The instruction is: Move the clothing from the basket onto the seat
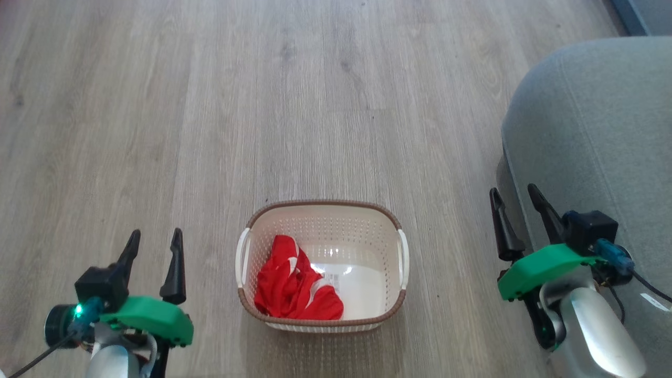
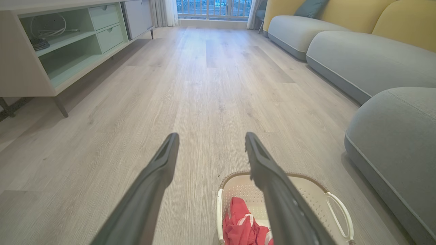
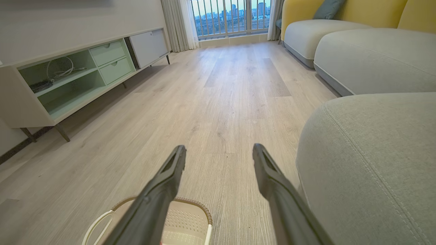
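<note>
Where the perforated basket (image 1: pixel 341 227) curves, red clothing (image 1: pixel 291 291) lies crumpled.

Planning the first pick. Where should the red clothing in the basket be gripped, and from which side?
Pinch a raised fold on top of the crumpled clothing, coming straight down: the basket walls close off every side, leaving only the top open. The heap lies against the left wall, so the open left gripper is probably nearer.

I read this as a home living room: long grey sofa (image 3: pixel 374 58), low drawer cabinet (image 3: pixel 68 78), curtained balcony window (image 3: pixel 231 17), wood-plank floor (image 1: pixel 210 105).
</note>
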{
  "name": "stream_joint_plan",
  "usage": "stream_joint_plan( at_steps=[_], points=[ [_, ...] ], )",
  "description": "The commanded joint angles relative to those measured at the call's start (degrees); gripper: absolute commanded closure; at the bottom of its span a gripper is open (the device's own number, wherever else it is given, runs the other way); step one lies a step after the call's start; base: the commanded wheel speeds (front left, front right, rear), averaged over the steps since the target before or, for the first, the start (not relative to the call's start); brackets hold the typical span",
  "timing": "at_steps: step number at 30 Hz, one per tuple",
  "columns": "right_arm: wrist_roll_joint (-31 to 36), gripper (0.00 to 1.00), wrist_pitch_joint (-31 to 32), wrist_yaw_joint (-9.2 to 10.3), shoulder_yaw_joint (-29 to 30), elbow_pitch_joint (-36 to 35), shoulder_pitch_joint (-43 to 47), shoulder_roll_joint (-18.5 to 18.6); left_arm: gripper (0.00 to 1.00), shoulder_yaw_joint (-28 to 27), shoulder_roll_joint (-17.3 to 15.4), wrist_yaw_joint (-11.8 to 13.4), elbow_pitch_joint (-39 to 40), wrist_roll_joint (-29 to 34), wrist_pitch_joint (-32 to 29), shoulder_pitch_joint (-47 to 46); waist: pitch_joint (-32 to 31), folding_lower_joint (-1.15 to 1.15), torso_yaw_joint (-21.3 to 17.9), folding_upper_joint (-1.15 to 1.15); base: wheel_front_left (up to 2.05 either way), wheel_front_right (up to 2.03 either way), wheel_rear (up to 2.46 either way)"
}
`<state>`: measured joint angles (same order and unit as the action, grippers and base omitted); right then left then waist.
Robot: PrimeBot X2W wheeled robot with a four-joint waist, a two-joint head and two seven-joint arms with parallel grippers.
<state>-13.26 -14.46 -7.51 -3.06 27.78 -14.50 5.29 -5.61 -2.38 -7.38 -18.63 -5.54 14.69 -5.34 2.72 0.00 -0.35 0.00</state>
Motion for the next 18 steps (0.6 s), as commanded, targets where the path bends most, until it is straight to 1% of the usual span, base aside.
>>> stream_joint_plan(
  at_steps=[1,8,12,18],
  points=[
    [0.2,0.0,-0.5,0.02,-1.0,-2.2,-1.9,-0.5,0.0,-1.3,-0.5,0.3,2.3,-0.4,0.3,-1.6,1.1,0.0,-0.1,0.0,0.0,0.0,0.0],
    [0.8,0.0,-0.5,0.02,-1.1,-4.0,-4.5,-0.8,0.0,0.7,-0.5,0.3,1.7,-2.0,0.3,-3.7,6.7,0.0,-0.2,0.0,0.0,0.0,0.0],
    [1.5,0.0,-0.5,0.02,-1.1,-5.5,-7.0,-1.0,0.0,2.7,-0.5,0.1,0.6,-2.3,0.3,-6.0,11.5,0.0,-0.5,0.0,0.0,0.0,0.0],
    [2.9,0.0,-0.5,0.02,-1.0,-7.2,-11.6,-1.1,0.0,7.3,-0.5,0.0,-1.8,-2.3,0.3,-11.2,19.6,0.0,-1.0,0.0,0.0,0.0,0.0]
  ],
)
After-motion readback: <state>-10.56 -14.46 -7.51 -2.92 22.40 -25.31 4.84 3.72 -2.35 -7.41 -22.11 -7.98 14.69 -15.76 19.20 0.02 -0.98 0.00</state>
